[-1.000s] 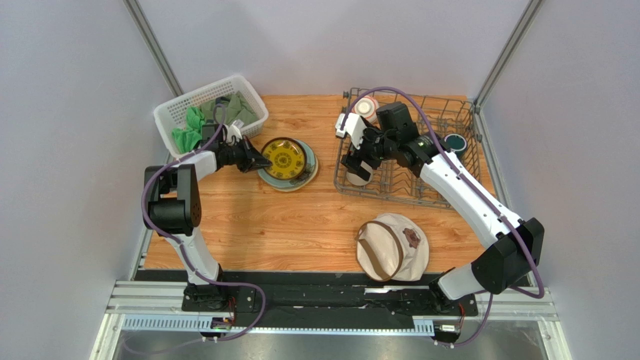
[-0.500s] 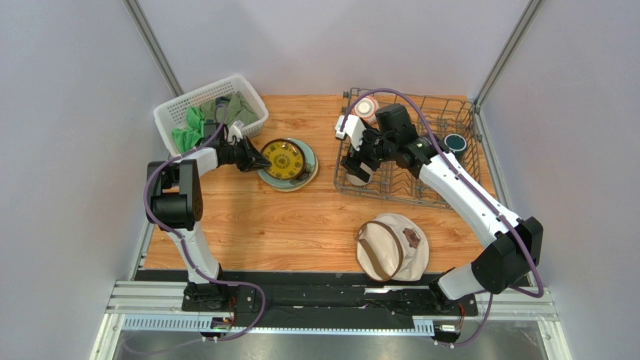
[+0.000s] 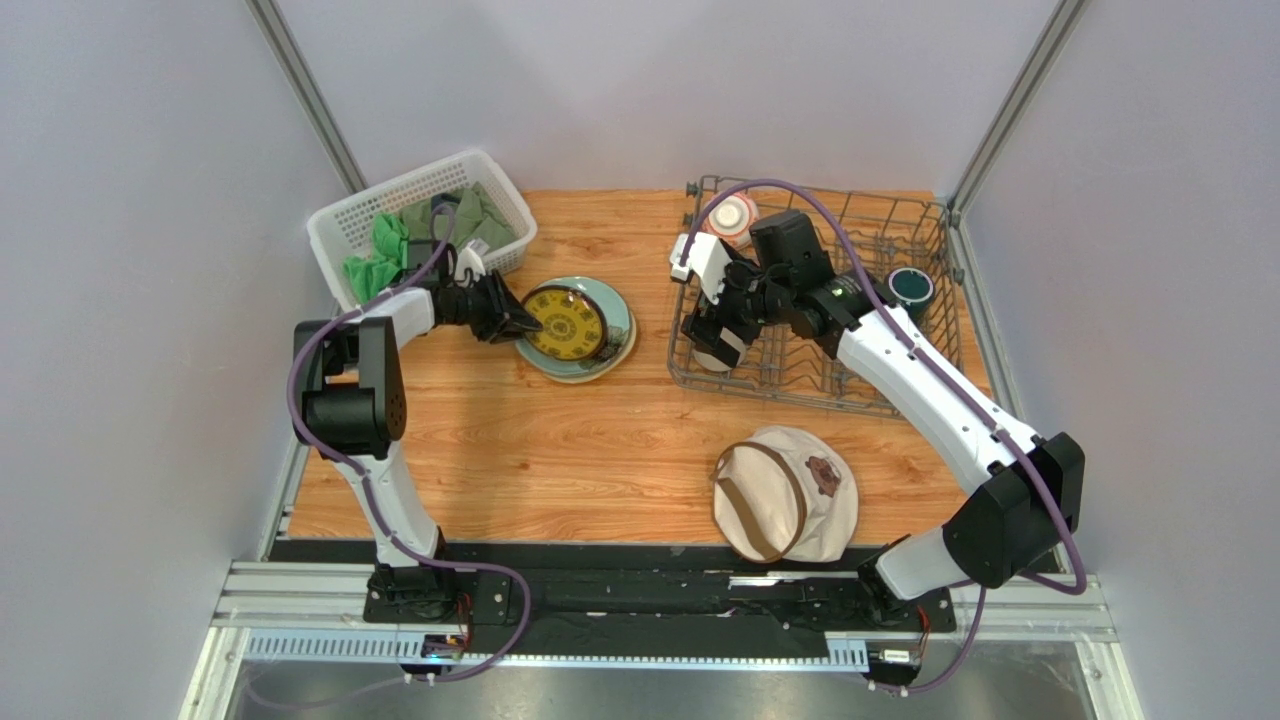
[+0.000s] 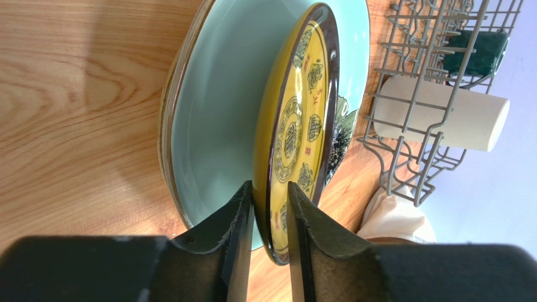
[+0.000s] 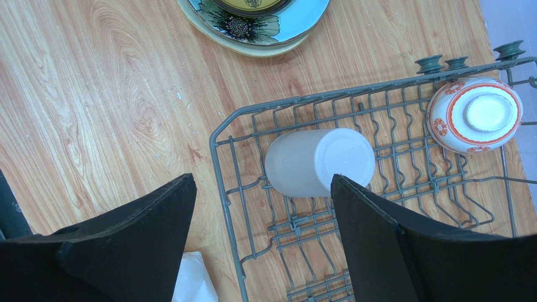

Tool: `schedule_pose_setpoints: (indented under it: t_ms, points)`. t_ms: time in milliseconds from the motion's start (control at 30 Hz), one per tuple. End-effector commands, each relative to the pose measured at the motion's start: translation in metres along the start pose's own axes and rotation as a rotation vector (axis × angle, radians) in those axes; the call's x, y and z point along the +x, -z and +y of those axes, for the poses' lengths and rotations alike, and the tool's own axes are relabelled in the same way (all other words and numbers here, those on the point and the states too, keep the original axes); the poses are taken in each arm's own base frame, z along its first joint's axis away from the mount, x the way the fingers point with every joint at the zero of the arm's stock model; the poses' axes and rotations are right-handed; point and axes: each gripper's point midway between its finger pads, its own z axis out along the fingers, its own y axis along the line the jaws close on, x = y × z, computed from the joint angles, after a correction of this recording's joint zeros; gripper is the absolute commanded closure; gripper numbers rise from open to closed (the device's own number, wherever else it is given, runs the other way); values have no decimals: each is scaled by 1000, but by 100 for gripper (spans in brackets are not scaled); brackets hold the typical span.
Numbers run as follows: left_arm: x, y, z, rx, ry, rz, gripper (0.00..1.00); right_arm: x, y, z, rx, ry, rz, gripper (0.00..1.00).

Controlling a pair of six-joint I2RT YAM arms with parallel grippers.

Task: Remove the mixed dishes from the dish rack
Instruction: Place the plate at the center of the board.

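Wooden table (image 3: 511, 450) between plain grey walls (image 3: 135, 225), evenly lit.

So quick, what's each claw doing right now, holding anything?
Left gripper: letting go of the rim of the small yellow-patterned plate.
Right gripper: open, holding nothing, above the beige tumbler.

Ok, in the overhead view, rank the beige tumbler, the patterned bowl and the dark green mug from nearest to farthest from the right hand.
1. beige tumbler: standing upside down in the rack, right beneath the open right hand.
2. patterned bowl: in the rack's far left corner.
3. dark green mug: at the rack's right side.
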Motion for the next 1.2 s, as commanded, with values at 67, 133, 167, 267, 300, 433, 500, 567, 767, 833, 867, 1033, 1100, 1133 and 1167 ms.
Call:
schedule_pose_setpoints:
  t_ms: [67,133,167,267,300,433,500,567,767,833,867,1033,1100,1133,1167]
  points:
    - [-13,8,-4,-41,-65,-17,62,-12,1,-1,8,1,-52,15]
    - [-15,11,-1,-65,-78,-25,57,-11,0,-1,7,-1,-50,15]
    - [-15,13,-1,-78,-76,-23,57,-12,0,-1,7,-1,-50,15]
    - [-18,16,0,-99,-87,-31,52,-10,0,-4,23,1,-41,15]
    - [-18,16,-1,-103,-90,-30,51,-10,-1,-6,31,0,-37,15]
    - [-20,17,-2,-132,-118,-28,46,-8,-2,-16,75,-4,-15,14]
    - [-21,17,-6,-139,-133,-26,46,-8,-1,-24,113,-8,1,14]
    - [-20,17,-9,-143,-148,-19,45,-3,-3,-33,152,-20,29,7]
    - [-19,16,-15,-163,-185,-14,44,4,-8,-45,200,-39,75,2]
    - [-19,17,-14,-175,-192,-15,44,6,-11,-49,213,-46,88,1]
    - [-19,17,-14,-178,-196,-13,44,8,-11,-52,225,-48,98,1]
    - [-21,20,-12,-201,-206,-15,44,15,-16,-59,247,-61,132,0]
    - [-24,22,-10,-220,-219,-20,44,18,-18,-62,253,-64,150,0]
    - [-17,16,-17,-215,-239,-1,44,19,-18,-64,257,-65,155,0]
    - [-18,16,-19,-217,-246,0,44,20,-19,-64,257,-66,161,0]
